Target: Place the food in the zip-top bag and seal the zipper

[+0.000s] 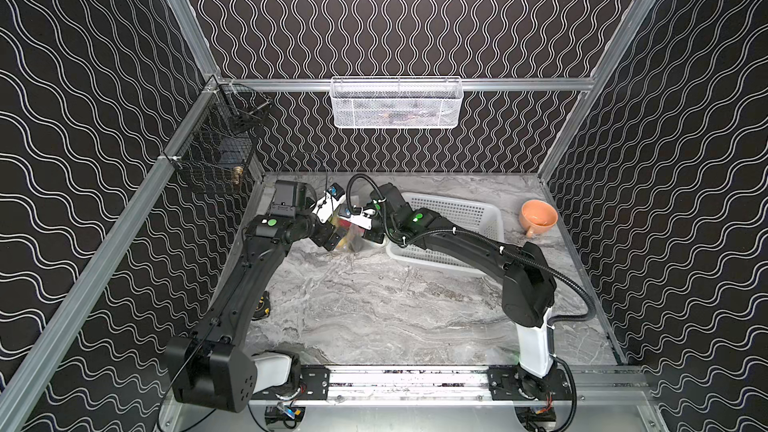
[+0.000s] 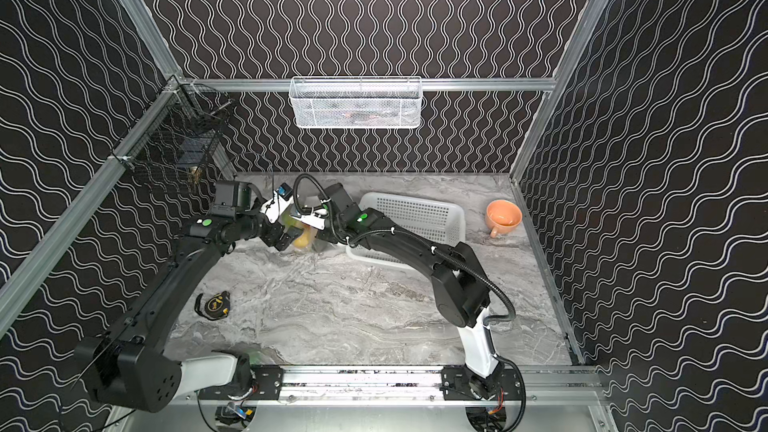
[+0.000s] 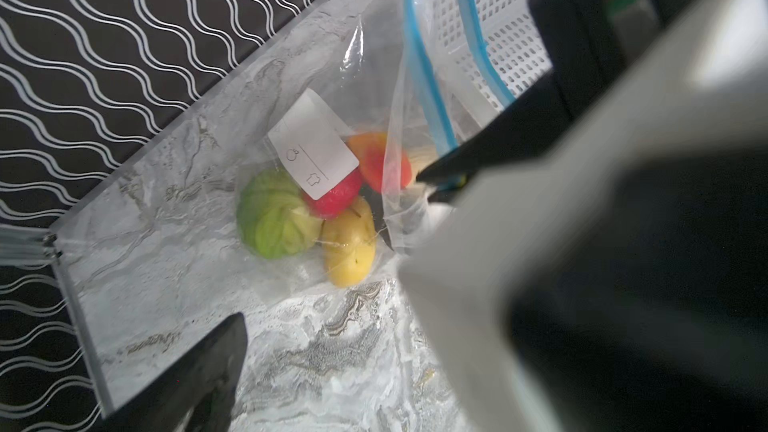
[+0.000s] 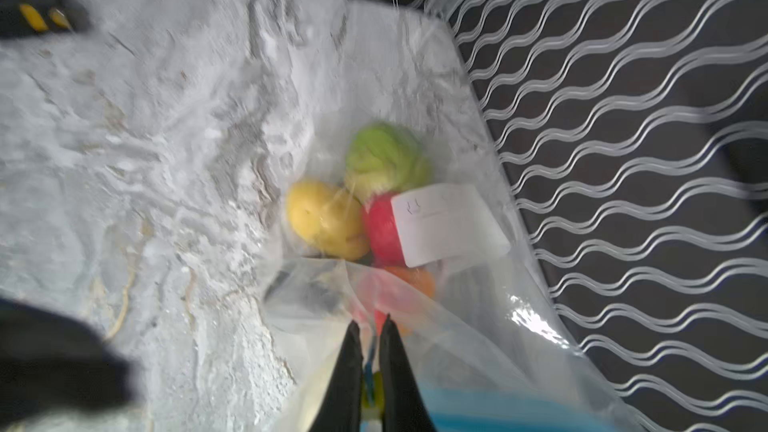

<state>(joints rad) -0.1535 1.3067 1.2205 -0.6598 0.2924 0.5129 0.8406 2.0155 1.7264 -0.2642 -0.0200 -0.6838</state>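
Standing by the cell, I see the zip-top bag (image 3: 399,126) on the marble table (image 1: 374,317), a little left of the middle of the frame in both top views, squeezed between the two arm ends. The right gripper (image 4: 370,322) is clamped on the zipper (image 3: 432,105). Its two black fingers (image 4: 351,367) pinch the light-blue strip close to the small yellowish tab (image 4: 374,394). Away from that pinch the strip bows out into an open loop, so the mouth is not sealed.

The food lies at the bottom of the bag, just beyond the right gripper's tips: a green cabbage (image 3: 272,218), a red strawberry (image 3: 334,203), a yellow lemon (image 3: 349,251) and an orange-red mango (image 3: 380,160). They are bunched together, partly behind the white label (image 3: 313,151).

The left gripper (image 1: 332,241) sits just left of the bag with its jaws spread wide, grasping nothing.

The white basket (image 1: 457,211) lies right of the bag, under the right arm. An orange cup (image 1: 538,216) stands at the far right, and a tape measure (image 2: 212,305) sits at the lower left.
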